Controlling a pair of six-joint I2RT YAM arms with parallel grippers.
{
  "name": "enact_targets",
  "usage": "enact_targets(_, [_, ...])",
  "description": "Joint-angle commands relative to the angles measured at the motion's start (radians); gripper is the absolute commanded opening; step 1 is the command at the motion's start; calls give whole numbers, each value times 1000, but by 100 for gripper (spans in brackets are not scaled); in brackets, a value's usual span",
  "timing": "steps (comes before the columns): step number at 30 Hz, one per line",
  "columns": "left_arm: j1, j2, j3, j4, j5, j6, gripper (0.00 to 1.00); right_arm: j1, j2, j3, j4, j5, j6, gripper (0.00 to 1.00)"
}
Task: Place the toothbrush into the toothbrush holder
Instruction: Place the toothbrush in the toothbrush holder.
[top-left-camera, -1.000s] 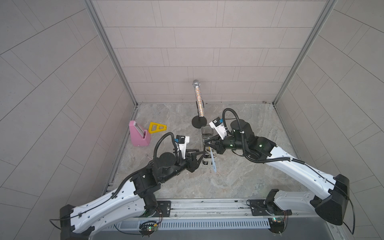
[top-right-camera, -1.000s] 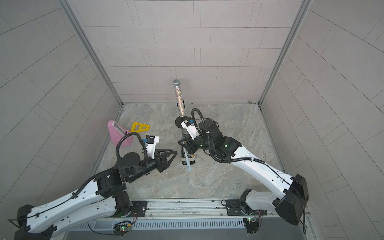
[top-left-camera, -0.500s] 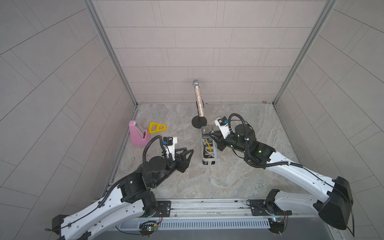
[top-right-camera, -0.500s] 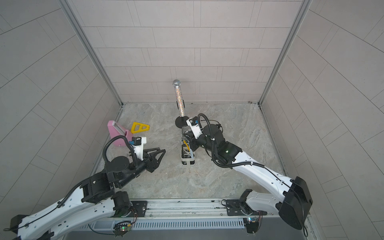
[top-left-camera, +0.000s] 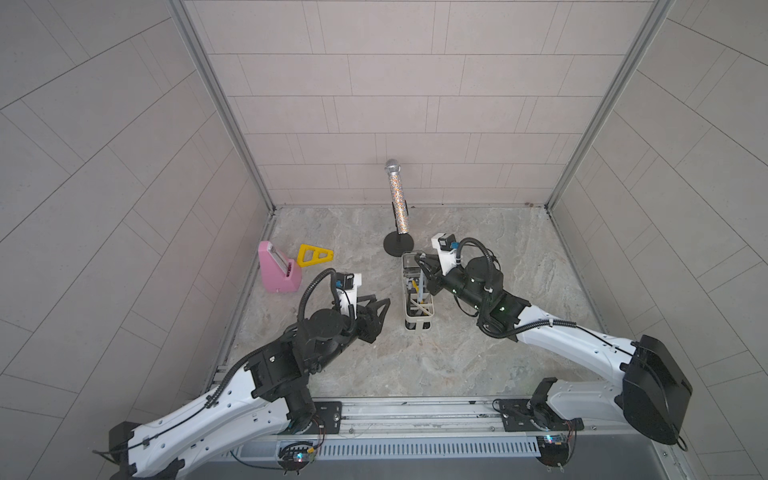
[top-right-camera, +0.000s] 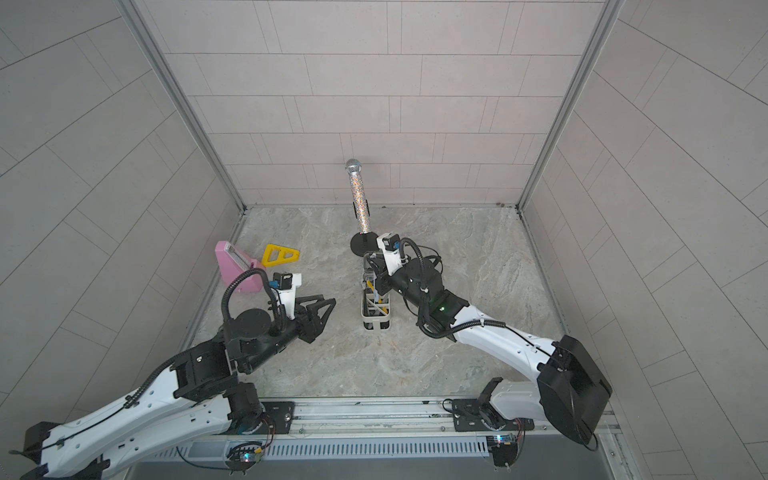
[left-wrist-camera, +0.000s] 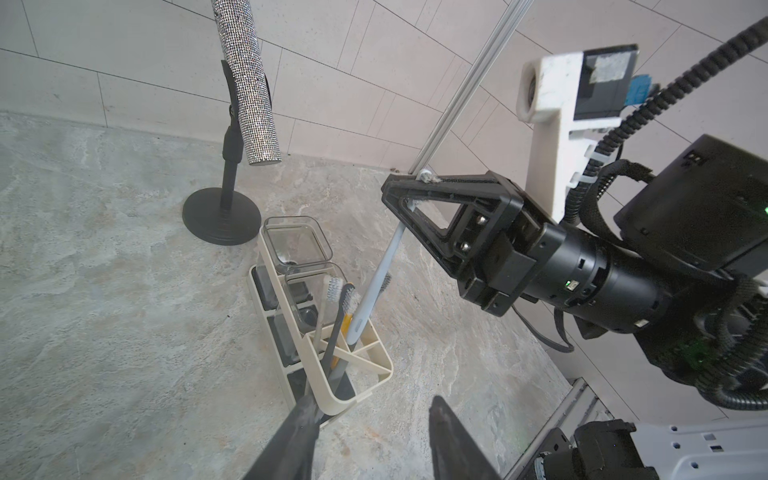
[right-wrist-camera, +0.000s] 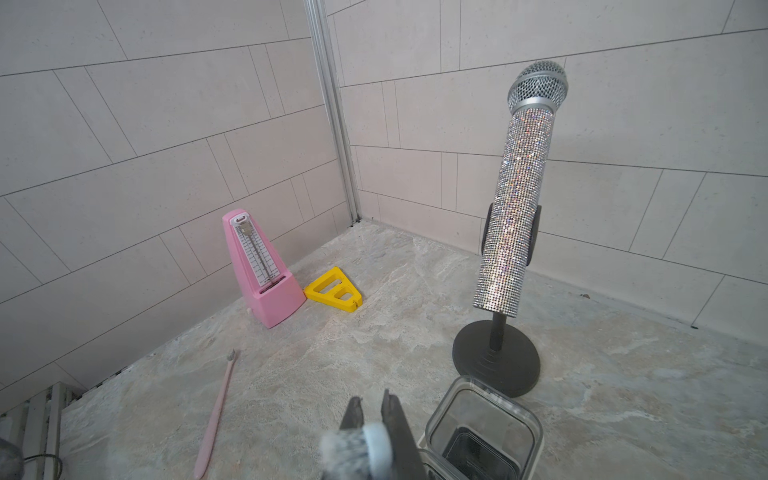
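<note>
Two arms are over the stone floor (top-left-camera: 457, 353). The right gripper (left-wrist-camera: 405, 199) is clamped on the toothbrush (left-wrist-camera: 378, 278), pinching it just under the bristle head. In the right wrist view that head (right-wrist-camera: 361, 446) is a blurred tuft right at the fingers (right-wrist-camera: 392, 415).

The toothbrush slants, with its thick lower end down inside a divided cell of the toothbrush holder (left-wrist-camera: 322, 382). That cell is at the end away from the clear box (left-wrist-camera: 297, 239). I cannot tell if the tip rests on the bottom. Four other brushes (left-wrist-camera: 348, 296) stand in the holder's cells, bristles up.

In both top views the holder (top-left-camera: 419, 324) (top-right-camera: 376, 322) stands upright mid-floor, its long axis running front to back. The right gripper (top-left-camera: 422, 270) hangs over its far half.

The left gripper (top-left-camera: 381, 302) has its jaws spread and nothing between them. It sits well apart from the holder on the left side and points toward it. Its two fingers (left-wrist-camera: 299, 436) frame the holder's near end in the left wrist view.

A glittery microphone (top-left-camera: 397, 195) on a black round stand (top-left-camera: 399, 242) is just behind the holder. A pink metronome (top-left-camera: 276, 268) and a yellow triangle (top-left-camera: 313, 255) are near the left wall, close together. A pink brush (right-wrist-camera: 216, 415) lies flat on the floor, seen only in the right wrist view.
</note>
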Motion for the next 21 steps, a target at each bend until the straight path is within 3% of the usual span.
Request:
enact_targets(1, [1,-9,8,9,-27,23,48,-2,12,-27,104,22,18,8])
enact_targets(21, [1,-20,-3,12,-22,25,48,8,36,-126,208,79,-17,8])
